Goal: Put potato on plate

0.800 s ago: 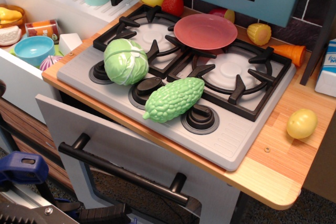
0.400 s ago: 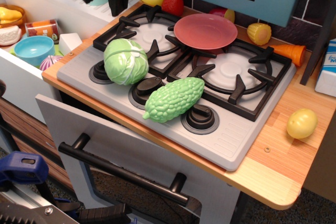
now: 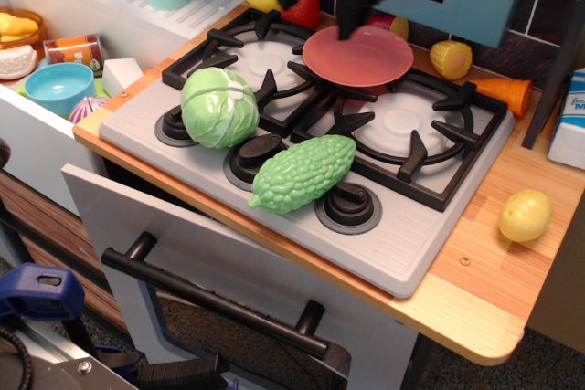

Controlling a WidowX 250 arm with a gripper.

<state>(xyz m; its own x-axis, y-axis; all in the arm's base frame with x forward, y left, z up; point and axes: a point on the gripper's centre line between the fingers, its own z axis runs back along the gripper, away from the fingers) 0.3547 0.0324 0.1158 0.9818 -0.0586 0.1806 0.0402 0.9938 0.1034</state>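
The gripper (image 3: 318, 2) hangs spread and empty just above the plate (image 3: 358, 55), potato (image 3: 525, 215) well apart.

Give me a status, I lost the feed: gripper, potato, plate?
Gripper open, empty, above the plate's far edge. Potato untouched on the wooden counter, right of the stove. Plate bare on the back burners. Nothing between them.

Bare wood surrounds the potato (image 3: 525, 216); only the milk carton (image 3: 570, 121) and the carrot are near, behind it.
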